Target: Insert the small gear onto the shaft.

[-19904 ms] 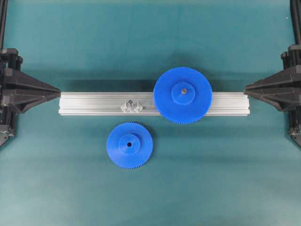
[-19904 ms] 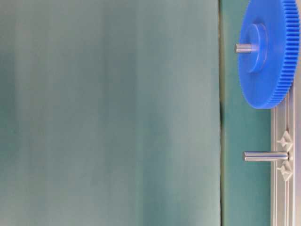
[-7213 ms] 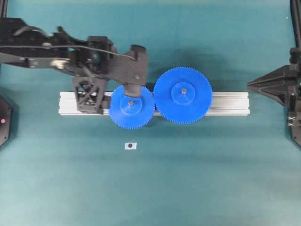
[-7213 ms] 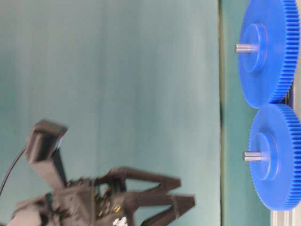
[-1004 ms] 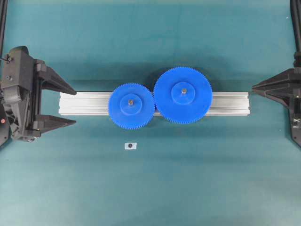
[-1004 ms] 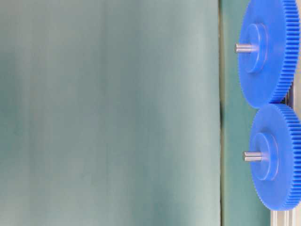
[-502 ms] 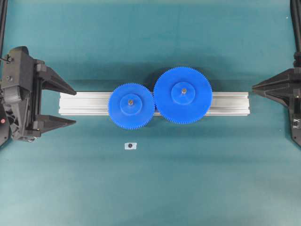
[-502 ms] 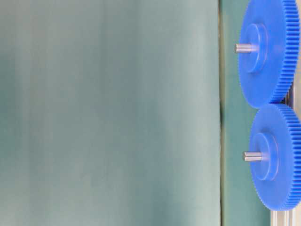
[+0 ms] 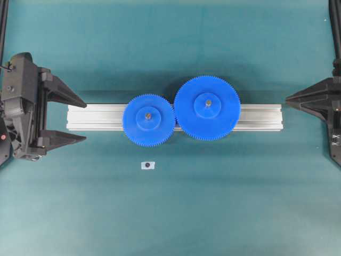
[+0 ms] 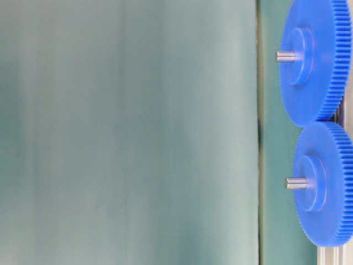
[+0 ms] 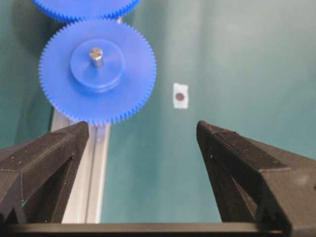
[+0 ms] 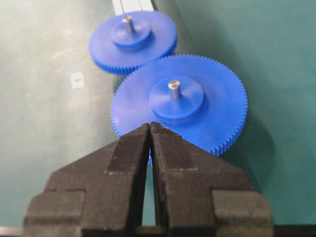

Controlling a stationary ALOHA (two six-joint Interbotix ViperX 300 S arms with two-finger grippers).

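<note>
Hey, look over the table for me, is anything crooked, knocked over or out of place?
Nothing stands out. The small gear sits flat on the shaft, teeth meeting the larger gear on the rail. One stray item: a tiny white tag lies on the mat, apart from the rail.

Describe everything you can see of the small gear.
The small gear is a bright blue toothed disc, plastic by its look, with fine teeth all round its rim and a raised round hub at its centre. It lies flat on the aluminium rail, threaded on the shaft, whose grey metal tip stands up out of the hub. On its right its teeth meet those of the larger gear. No gripper touches it.
</note>
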